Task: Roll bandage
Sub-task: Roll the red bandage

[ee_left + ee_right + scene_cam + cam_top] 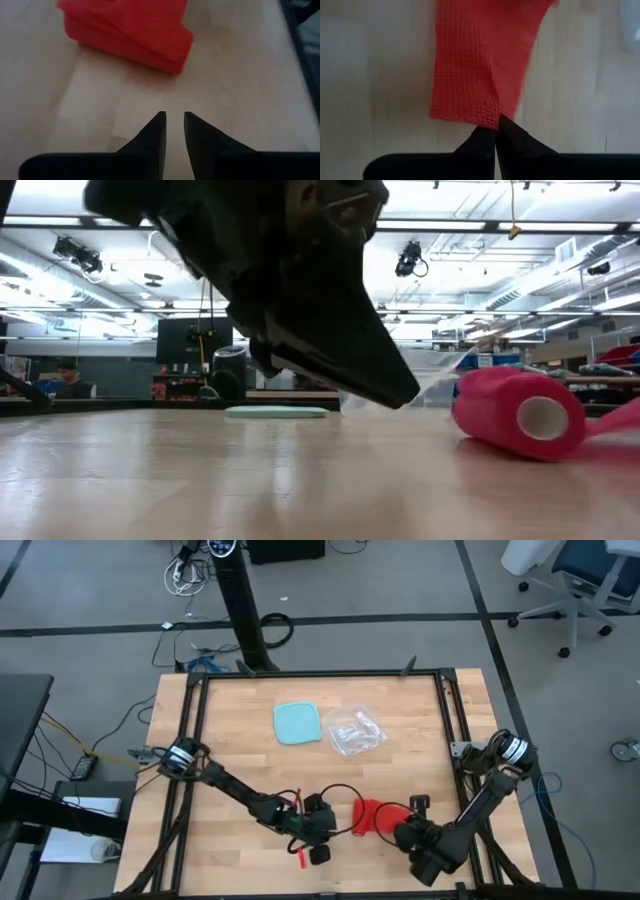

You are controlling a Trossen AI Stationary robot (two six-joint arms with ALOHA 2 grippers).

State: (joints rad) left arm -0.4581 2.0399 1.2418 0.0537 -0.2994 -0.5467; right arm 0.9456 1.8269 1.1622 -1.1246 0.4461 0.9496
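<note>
Right claw (496, 131) shut; left claw (175, 125) narrowly parted, low.

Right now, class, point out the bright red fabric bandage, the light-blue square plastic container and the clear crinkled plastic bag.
bright red fabric bandage (515, 415): low view, on the roll's outer wrap.
light-blue square plastic container (298, 723): high view, its middle.
clear crinkled plastic bag (354, 731): high view, its middle.

Other things on the bench

A light-blue square container (298, 723) lies flat on the wooden bench (230, 740) toward 12 o'clock; a clear crinkled plastic bag (355, 732) lies just beside it at its 3 o'clock.
</note>
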